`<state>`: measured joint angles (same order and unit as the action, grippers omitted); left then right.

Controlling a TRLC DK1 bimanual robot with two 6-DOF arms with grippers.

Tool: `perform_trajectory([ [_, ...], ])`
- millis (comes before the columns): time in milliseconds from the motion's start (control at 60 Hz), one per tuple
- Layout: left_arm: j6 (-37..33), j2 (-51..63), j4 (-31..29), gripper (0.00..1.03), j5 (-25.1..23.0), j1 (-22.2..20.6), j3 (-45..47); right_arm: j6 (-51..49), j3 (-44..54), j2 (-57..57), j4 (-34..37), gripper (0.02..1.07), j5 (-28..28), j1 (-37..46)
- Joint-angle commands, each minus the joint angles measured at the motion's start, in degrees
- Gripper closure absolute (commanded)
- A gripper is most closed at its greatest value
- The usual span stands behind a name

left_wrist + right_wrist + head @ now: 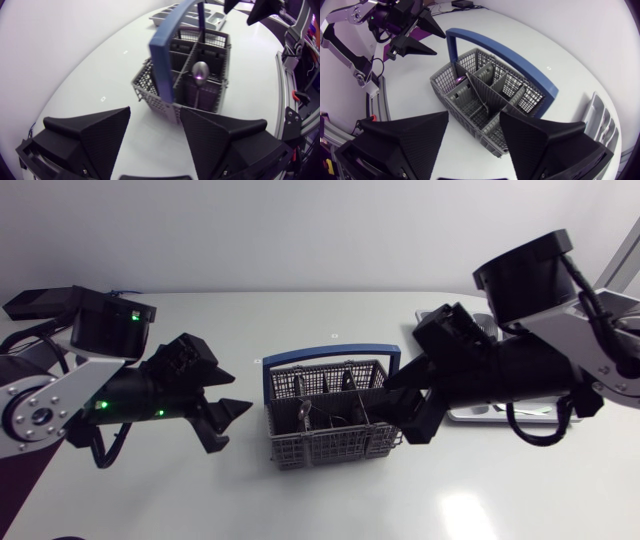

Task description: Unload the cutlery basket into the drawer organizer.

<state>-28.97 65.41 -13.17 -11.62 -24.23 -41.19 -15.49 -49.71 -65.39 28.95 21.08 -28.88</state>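
Head view: basket (330, 448) sits centred on the bench (300, 500), its blue handle (330, 360) running left-right between my arms.
Spoon (200, 72): upright, bowl up, in the basket's left-end compartment.
Left end effector (232, 426): wide, empty, just beside that end; the nearer arm, I judge.
Right end effector (392, 408): wide, empty, over the basket's right end.
Organizer (470, 416): far right, partly under my right arm.

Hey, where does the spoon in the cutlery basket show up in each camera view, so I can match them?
Head view: spoon in the left-end compartment of the basket.
Left wrist view: spoon upright at the basket's near end, ahead of the left gripper.
Right wrist view: spoon at the basket's end farthest from the right gripper.
Shared landmark: the blue handle.
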Motion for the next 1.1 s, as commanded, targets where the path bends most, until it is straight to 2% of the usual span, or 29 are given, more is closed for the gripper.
perform_trajectory([
  [0,0.93,-3.71,-2.83,0.32,-0.34,-4.25,1.73,1.51,-0.21,-2.11,-0.56,0.06,-0.43,-2.23],
  [17,1.02,-4.06,-3.27,0.32,-0.34,-4.78,1.81,1.42,-0.03,-2.29,-0.91,0.06,-0.43,-2.23],
  [117,2.87,-5.9,-7.84,0.32,0.89,-14.44,1.73,0.9,0.14,-2.82,-1.26,0.06,-0.08,-2.32],
  [167,3.22,-5.64,-8.8,0.32,1.69,-17.43,1.64,0.81,0.14,-2.82,-1.26,0.06,0.19,-2.32],
  [283,3.22,-2.3,-9.07,0.32,2.48,-20.77,1.99,0.63,0.32,-2.38,-1.35,0.06,1.24,-2.49],
  [367,2.96,0.69,-8.28,0.32,2.56,-20.6,2.43,-0.51,0.58,-2.99,-1.35,0.06,1.33,-3.46],
  [650,1.02,7.45,-0.63,0.32,4.94,-14.71,3.92,1.86,-4.69,-10.82,0.05,0.06,0.72,-5.22],
  [867,1.73,0.51,-1.86,0.32,4.85,-14.97,4.8,7.4,-9.44,-15.03,1.37,0.09,0.54,-7.41],
  [950,2.08,-2.39,-3.27,0.32,4.85,-15.23,5.07,10.74,-12.34,-18.02,5.77,0.09,0.8,-7.15],
  [1083,2.08,-3.97,-4.23,0.32,4.94,-15.41,5.33,12.41,-14.27,-20.75,5.94,0.09,1.42,-6.27],
])
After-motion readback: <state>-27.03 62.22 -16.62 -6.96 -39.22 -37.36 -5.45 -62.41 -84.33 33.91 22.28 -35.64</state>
